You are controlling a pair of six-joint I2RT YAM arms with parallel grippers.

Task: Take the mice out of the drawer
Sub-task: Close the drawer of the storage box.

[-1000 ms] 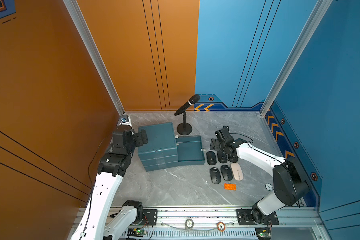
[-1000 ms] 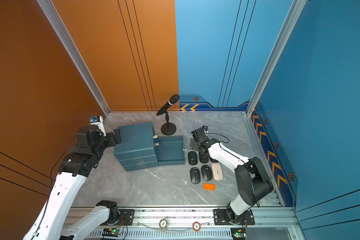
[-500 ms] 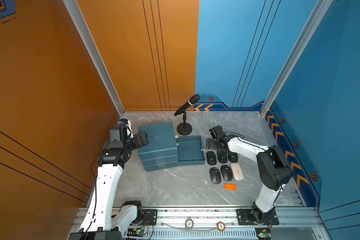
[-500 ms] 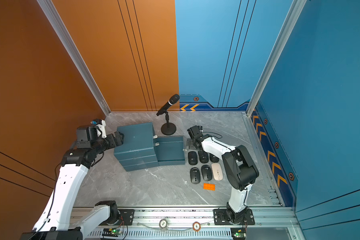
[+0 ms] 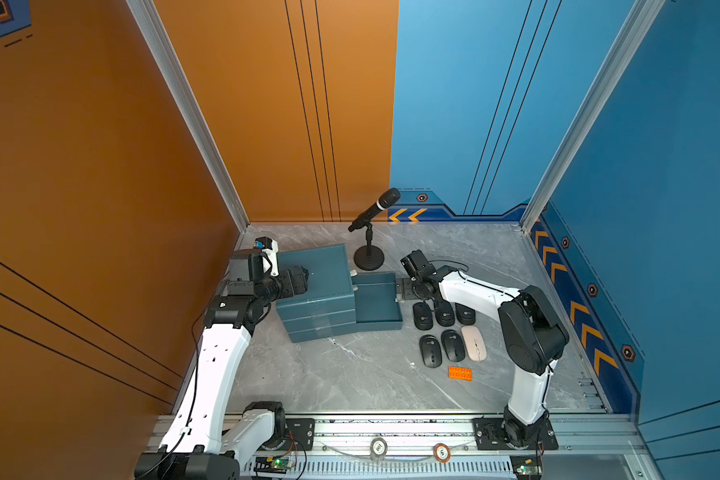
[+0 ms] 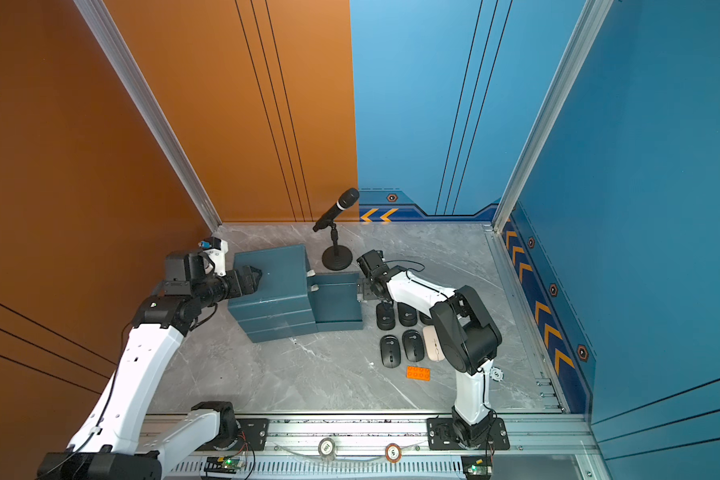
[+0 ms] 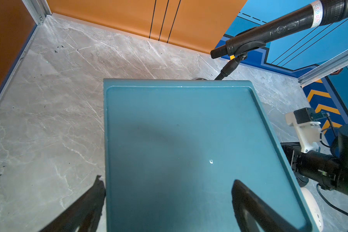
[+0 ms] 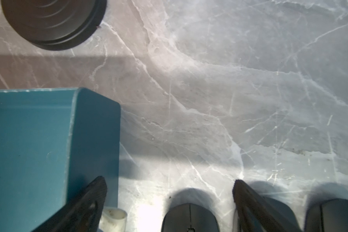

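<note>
Several black mice (image 5: pixel 431 351) and one pale pink mouse (image 5: pixel 474 343) lie in two rows on the marble table, right of the teal drawer cabinet (image 5: pixel 316 286). Its bottom drawer (image 5: pixel 377 301) stands pulled out, and the floor that shows is bare. My right gripper (image 5: pixel 406 289) hangs open at the drawer's front, above the nearest black mouse (image 8: pixel 189 217), holding nothing. One of its fingers (image 8: pixel 96 192) overlaps the drawer wall (image 8: pixel 28 150). My left gripper (image 5: pixel 304 276) is open at the cabinet's far-left top edge (image 7: pixel 179 140), with one finger (image 7: pixel 243 194) over the top.
A black microphone (image 5: pixel 373 208) on a round stand (image 5: pixel 368 262) is just behind the drawer. An orange studded plate (image 5: pixel 460 372) lies in front of the mice. A white handle loop (image 8: pixel 115 218) sticks out of the drawer front. Walls close in at the left, back and right.
My right gripper has swung left from above the mice to the drawer's front. My left gripper has moved right, over the cabinet's top edge.
</note>
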